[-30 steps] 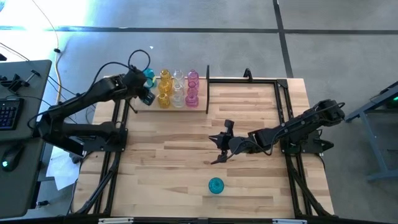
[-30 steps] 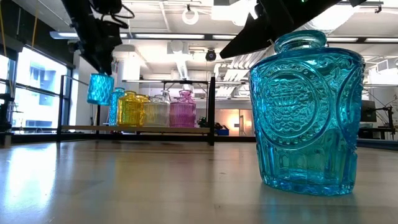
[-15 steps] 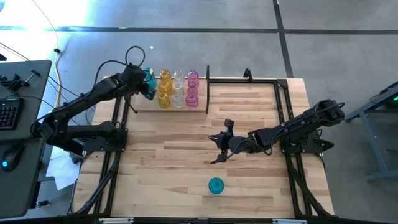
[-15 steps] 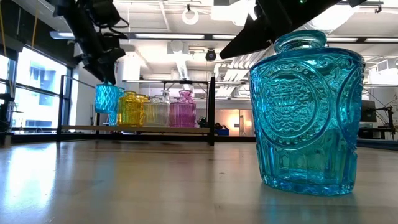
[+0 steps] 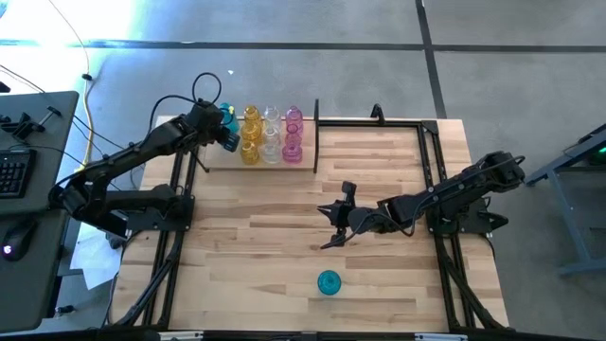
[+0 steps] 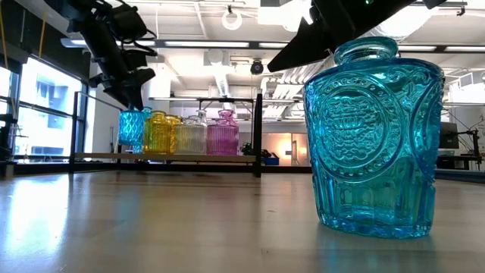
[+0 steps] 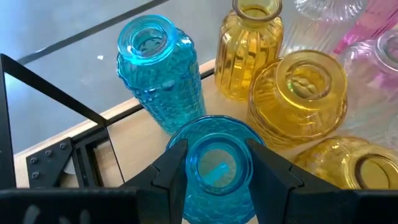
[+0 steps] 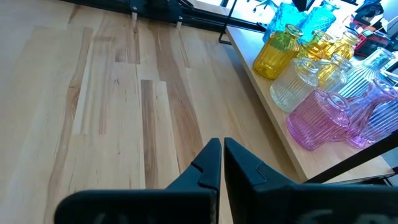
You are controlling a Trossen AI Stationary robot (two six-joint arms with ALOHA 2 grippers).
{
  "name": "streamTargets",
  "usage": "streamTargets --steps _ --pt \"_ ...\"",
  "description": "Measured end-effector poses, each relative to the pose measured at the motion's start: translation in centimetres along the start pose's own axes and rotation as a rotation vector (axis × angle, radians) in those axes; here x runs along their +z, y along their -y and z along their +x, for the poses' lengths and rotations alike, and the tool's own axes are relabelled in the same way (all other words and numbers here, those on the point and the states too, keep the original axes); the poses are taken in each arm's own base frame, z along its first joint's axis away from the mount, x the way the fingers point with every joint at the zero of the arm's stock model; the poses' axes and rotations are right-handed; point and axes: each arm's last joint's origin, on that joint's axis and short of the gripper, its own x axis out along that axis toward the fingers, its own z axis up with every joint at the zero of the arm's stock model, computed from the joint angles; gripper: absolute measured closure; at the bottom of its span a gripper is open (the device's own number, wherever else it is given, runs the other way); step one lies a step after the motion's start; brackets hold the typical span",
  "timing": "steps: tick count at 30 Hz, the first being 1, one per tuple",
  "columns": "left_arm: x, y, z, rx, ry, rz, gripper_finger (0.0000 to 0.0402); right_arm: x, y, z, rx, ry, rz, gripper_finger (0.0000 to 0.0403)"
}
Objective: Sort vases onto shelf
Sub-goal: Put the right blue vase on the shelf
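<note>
Your left gripper [image 7: 216, 163] has its jaws part open, clamped on a teal vase [image 7: 217, 168] at the shelf's [image 5: 213, 163] left end, beside another teal vase [image 7: 158, 71] and the yellow ones [image 7: 300, 93]; your right gripper [image 8: 222, 163] hangs mid-bench [image 5: 265, 246], jaws shut and empty; a third teal vase [image 5: 329, 282] stands alone near the front edge; no writing is legible.

The table [image 5: 284, 237] is pale wood planks and stands on a grey concrete floor [image 5: 492, 57] crossed by dark seams. Beside it, a dark desk [image 5: 33, 142] carries a keyboard [image 5: 11, 172]. Seen level across the table, the room has a white ceiling with long strip lights [image 6: 204, 44] and exposed ducts [image 6: 220, 76], and tall bright windows [image 6: 42, 106] on one side.
</note>
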Motion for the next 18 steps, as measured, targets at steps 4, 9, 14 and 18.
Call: streamTargets --steps 4,9,14,18 --pt "0.1 0.0 0.5 0.008 -0.007 -0.001 0.0282 0.0 0.0 0.0 0.000 0.000 0.000 0.0402" --pt "0.0 0.2 1.2 0.025 -0.032 0.007 0.0282 0.0 0.0 0.0 0.000 0.000 0.000 0.0402" --pt "0.2 0.2 1.3 0.030 -0.018 0.004 0.0282 0.0 0.0 0.0 0.000 0.000 0.000 0.0402" --pt "0.2 0.2 1.3 0.029 -0.012 0.002 0.0282 0.0 0.0 0.0 0.000 0.000 0.000 0.0402"
